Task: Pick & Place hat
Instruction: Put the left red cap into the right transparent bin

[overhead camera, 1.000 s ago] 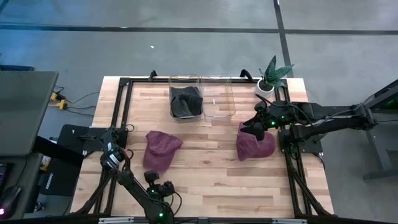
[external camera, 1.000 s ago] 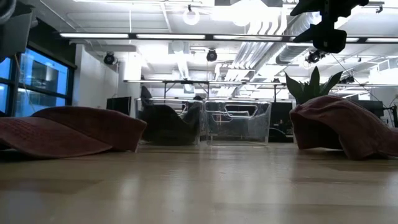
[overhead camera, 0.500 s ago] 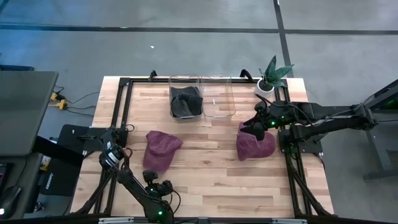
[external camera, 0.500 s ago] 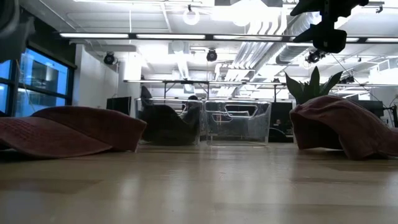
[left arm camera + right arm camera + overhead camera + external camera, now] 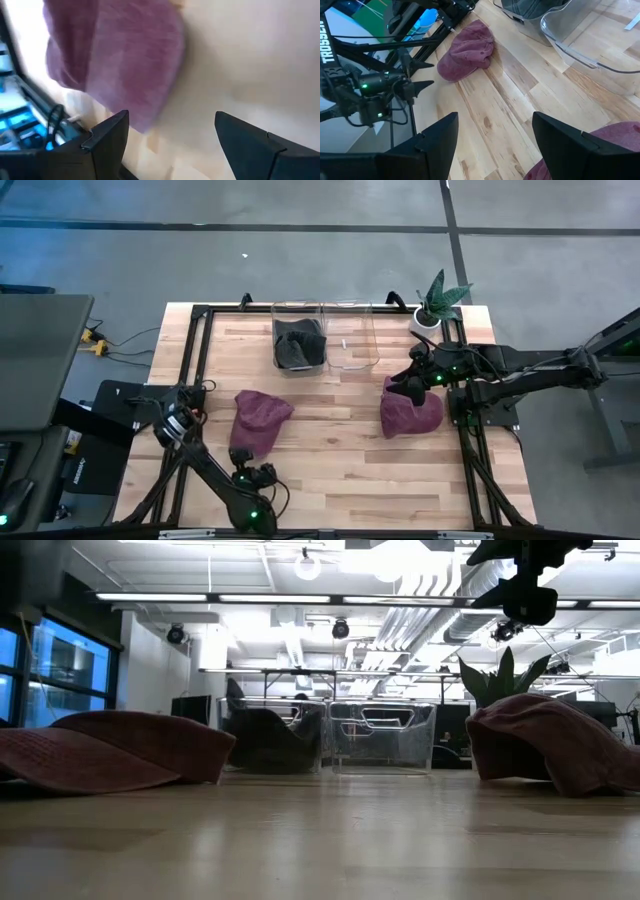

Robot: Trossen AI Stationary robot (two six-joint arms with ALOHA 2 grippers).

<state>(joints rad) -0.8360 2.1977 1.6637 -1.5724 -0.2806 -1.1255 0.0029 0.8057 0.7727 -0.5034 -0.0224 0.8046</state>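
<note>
Hat (image 5: 258,420), maroon, slumped flat on table (image 5: 330,470) left of centre, ungripped; seen also in low view (image 5: 110,755) and blurred in left wrist view (image 5: 115,60). Left gripper (image 5: 170,140) fingers (image 5: 107,142) spread wide, nothing between them, pointed across bare wood toward that hat; positioned near front edge of table (image 5: 255,478), close to but apart from hat. Second maroon hat (image 5: 410,413) lying at right side of table, bunched up, high mound in low view (image 5: 555,750). Right gripper (image 5: 492,137) fingers (image 5: 440,135) likewise wide apart and empty, hovering directly above upper edge of second hat (image 5: 410,385); contact with fabric not determinable. Two clear bins at far centre of table, side by side and touching: left bin (image 5: 299,340) containing dark grey hat (image 5: 298,348), right bin (image 5: 352,345) showing no contents. Potted plant (image 5: 436,304) at far right corner, just beyond right arm. Black frame rails (image 5: 200,380) running along both table sides. In right wrist view, first hat (image 5: 467,50) visible beyond open fingers, with left arm (image 5: 375,87) nearby.
</note>
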